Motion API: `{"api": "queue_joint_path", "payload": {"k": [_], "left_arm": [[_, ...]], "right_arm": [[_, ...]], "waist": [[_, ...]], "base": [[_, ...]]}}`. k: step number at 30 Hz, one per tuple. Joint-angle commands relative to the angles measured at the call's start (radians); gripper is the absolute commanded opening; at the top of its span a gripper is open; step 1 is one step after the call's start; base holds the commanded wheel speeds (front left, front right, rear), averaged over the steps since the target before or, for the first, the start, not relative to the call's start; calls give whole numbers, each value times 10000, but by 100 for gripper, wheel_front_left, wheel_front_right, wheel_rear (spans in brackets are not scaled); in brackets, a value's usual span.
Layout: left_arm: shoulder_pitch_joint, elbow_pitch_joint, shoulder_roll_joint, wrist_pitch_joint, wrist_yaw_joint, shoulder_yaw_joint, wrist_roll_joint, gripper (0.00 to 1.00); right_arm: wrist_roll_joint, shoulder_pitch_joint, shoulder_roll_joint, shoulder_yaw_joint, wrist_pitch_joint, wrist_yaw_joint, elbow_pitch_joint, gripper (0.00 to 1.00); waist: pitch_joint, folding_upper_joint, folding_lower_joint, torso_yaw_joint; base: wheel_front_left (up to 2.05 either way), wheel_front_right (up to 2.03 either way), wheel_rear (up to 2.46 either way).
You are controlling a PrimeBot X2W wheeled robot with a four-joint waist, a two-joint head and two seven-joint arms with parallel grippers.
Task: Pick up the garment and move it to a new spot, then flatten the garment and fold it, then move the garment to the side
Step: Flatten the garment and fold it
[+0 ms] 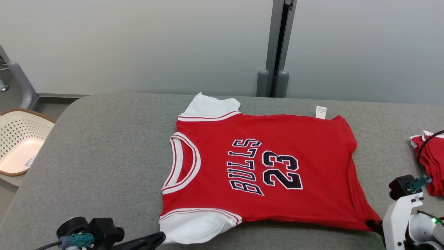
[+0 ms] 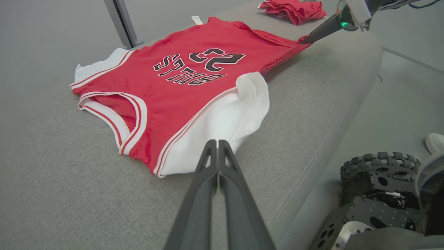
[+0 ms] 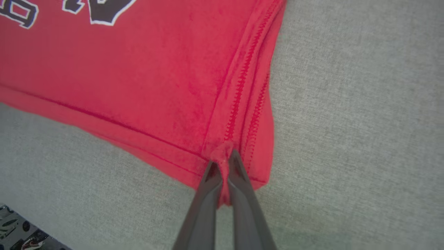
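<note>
Flattening looks nearly done, folding and setting aside remain: the red white-sleeved "BULLS 23" jersey (image 1: 263,166) lies spread on the grey fabric worktop (image 1: 104,156) left of a red clothes pile (image 1: 433,166), right fingers (image 3: 208,194) pinching its hem corner, left fingers (image 2: 203,191) shut at its sleeve, hold unclear.

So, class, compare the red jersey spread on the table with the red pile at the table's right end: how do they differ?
The jersey lies spread flat; the pile is bunched in layers. The jersey shows its BULLS 23 print; the pile shows none. The right tool pinches the jersey's hem corner; nothing grips the pile. Both are red with white trim and rest on the grey table.
</note>
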Motion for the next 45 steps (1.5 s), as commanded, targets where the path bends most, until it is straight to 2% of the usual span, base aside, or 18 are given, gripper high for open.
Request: {"api": "queue_joint_path", "payload": {"k": [1,8,15,23,33,43,44,45], "left_arm": [[121,-101,93,72,5,4,-60,0],[-300,-117,285,133,5,8,-69,0],[-1380,507,170,-3,5,26,-8,0],[-2821,1405,133,-89,5,129,-42,0],[-4482,2932,-776,19,5,18,155,0],[-4924,3906,-1375,277,5,4,619,0],[-4915,4003,-1435,262,4,0,621,0],[-4907,4071,-1521,252,4,-5,629,0]], "right_arm": [[183,169,-126,49,148,-21,-157,0],[590,-134,-669,-22,455,-23,-955,0],[399,-882,-656,-95,716,-21,-1221,0],[-500,-2290,-429,228,1023,-21,-1285,0],[-1244,-3928,56,619,808,-21,-561,0],[-1332,-4692,433,1135,450,-21,-135,0],[-1324,-4759,482,1119,383,-23,8,11],[-1295,-4769,573,1145,300,-21,90,87]], "waist": [[1,-1,0,-14],[81,-1,0,-175],[302,-1,0,-439],[1238,-1,0,-819],[2744,-1,0,-927],[3339,-1,0,-1066],[3371,-1,0,-1080],[3394,-1,0,-1088]], "base": [[0,0,0],[0,0,0],[0,0,0],[0,0,0],[0,0,0],[0,0,0],[0,0,0],[0,0,0]]}}
